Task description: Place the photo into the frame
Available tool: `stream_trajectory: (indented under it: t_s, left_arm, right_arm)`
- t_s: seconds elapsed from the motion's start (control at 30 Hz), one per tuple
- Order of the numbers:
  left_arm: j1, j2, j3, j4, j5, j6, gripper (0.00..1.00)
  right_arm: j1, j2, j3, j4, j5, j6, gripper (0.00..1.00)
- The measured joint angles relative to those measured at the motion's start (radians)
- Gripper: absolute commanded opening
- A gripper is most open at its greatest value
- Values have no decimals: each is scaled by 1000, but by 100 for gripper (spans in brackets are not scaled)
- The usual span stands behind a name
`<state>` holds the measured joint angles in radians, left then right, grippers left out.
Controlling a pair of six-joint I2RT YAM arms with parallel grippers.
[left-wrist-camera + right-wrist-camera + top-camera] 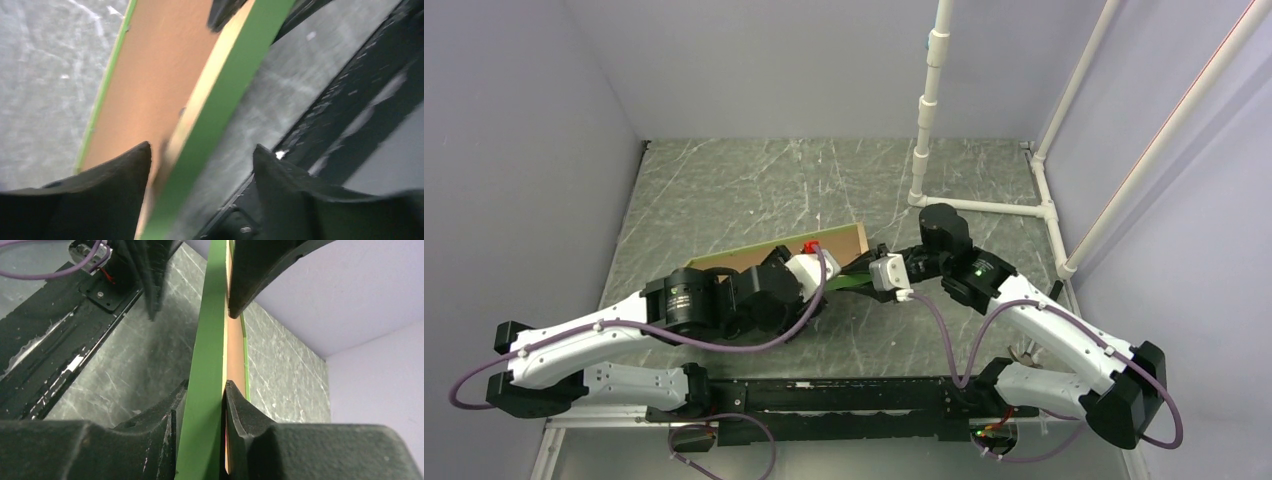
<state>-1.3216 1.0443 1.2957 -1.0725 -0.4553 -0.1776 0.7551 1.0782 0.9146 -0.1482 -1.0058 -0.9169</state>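
The frame (744, 255) is held up, tilted, over mid-table between both arms, green face toward me. A brown backing board (839, 245) fills it. My right gripper (206, 385) is shut on the frame's green rail (212, 315), one finger on the green face and one on the board (235, 355) side. My left gripper (201, 147) straddles the same rail (235, 75) with its jaws open. Its right finger stands well clear of the green face; its left finger is close beside the board (160, 75). The photo is out of view.
A white pipe stand (929, 110) rises at the back right, with its foot on the marbled tabletop (724, 190). The black base rail (844, 400) of the arms runs along the near edge. Grey walls close in on the left, back and right.
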Motion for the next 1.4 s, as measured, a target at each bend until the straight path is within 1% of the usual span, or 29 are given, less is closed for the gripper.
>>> stream_trajectory:
  t_s: [0.03,0.07,0.17,0.33,0.5,0.6,0.7,0.8,0.93,1.07,1.2,1.4]
  left_arm:
    - [0,0,6,21,8,-13,99]
    - [-2,0,16,38,19,-26,100]
    - [-4,0,52,91,34,-52,100]
    - [-4,-6,103,163,40,-53,99]
    - [-4,-43,112,223,39,-54,99]
    - [-4,-82,109,264,39,-58,99]
    - [-4,-135,81,312,39,-72,99]
    - [-4,-187,43,340,35,-87,99]
    - [-4,-228,-3,368,26,-117,99]
    - [-4,-220,-26,377,23,-147,99]
    - [-4,-201,-69,386,14,-190,99]
    - [-4,-189,-216,428,2,-291,99]
  right_arm:
    - [0,-1,1,6,6,21,0]
    - [0,-3,1,17,14,44,0]
    - [-2,-18,0,37,40,125,0]
    - [-7,-69,-16,90,61,298,0]
    - [-8,-107,-48,153,78,463,0]
    - [-12,-109,-48,169,87,526,0]
    - [-27,-109,-48,188,86,590,0]
    - [-64,-108,-52,223,74,687,0]
    - [-155,-72,-57,310,18,878,0]
    - [-233,6,-45,426,-29,1052,0]
    - [-274,65,-7,437,4,1177,0]
    - [-312,88,-1,381,141,1345,0]
